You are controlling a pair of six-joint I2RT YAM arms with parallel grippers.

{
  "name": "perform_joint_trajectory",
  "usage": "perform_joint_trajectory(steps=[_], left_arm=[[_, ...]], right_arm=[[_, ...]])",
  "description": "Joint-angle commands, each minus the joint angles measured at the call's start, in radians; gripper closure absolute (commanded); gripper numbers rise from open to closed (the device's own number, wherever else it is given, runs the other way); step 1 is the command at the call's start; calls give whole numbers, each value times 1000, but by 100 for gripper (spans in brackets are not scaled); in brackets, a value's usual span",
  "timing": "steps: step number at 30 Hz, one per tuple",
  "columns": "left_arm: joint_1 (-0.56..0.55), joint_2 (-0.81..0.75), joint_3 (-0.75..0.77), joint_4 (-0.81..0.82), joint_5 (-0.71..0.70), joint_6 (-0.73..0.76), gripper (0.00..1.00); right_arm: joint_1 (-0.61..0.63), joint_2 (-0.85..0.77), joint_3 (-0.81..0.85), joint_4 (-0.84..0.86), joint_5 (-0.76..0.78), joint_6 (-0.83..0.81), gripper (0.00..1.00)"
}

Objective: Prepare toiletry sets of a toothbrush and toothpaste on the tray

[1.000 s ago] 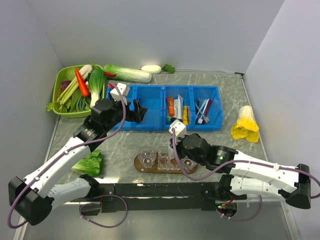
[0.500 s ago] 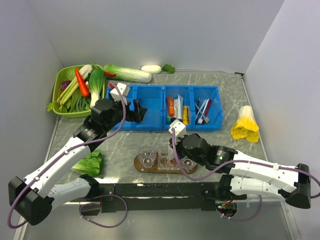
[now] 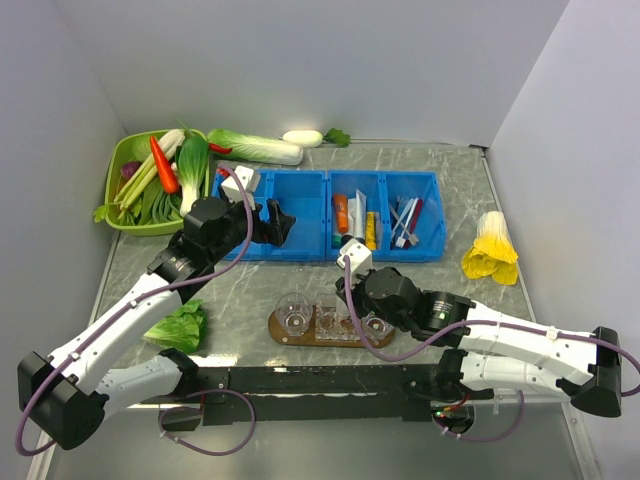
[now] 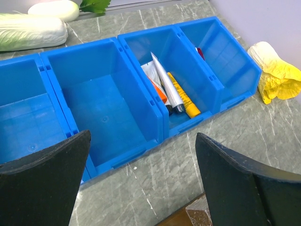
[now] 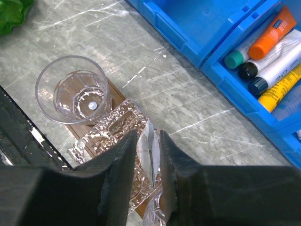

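Grey marbled tabletop (image 3: 450, 290), white walls on three sides; stock as seen from above.

Item, tray (image 3: 278, 332): wooden board near the arms' side of the tabletop, carrying three clear glasses (image 3: 294, 313). The glass (image 5: 71, 89) shown plainly in the right wrist view is empty. No glass shows a finished set.

Item, toothpaste (image 5: 150, 146): one silvery tube, crimped end up, loose between the fingers of the right hand (image 5: 147, 162) directly over the tray's faceted glasses. I cannot tell whether its lower end sits inside a glass.

Item, right hand: opened to a slim gap, letting go of that tube.

Item, left hand (image 4: 141, 188): spread wide, holding nothing, poised above the blue bins (image 4: 108, 117).

Item, supply: the middle bin keeps a silvery tube (image 4: 165, 87) beside an orange tube (image 4: 159, 90) and others. The end bin holds what look like toothbrushes (image 3: 405, 220), too small to be sure.

Item, green basket (image 3: 118, 160): vegetables, far left corner, well apart from the work.

Progress, by my reckoning: early. One tube is just being placed. Every brush and the remaining tubes are left to do.
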Motion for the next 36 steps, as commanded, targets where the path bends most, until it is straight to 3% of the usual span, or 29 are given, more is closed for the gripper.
perform_joint_trajectory(steps=[1,7,13,26,28,36], left_arm=[[2,-1,5,35,20,-8,3],[2,-4,5,37,12,-8,3],[2,-18,0,40,0,-8,3],[2,-53,-12,50,-5,11,3],[2,-63,-19,58,-5,14,3],[0,-106,-62,106,-92,23,3]], right_arm=[[10,-12,14,39,16,0,58],[8,-44,25,40,22,4,40],[8,-63,52,33,20,18,30],[-10,-132,121,51,177,3,33],[-58,-112,144,30,180,-5,34],[-386,26,265,-61,-62,43,41]])
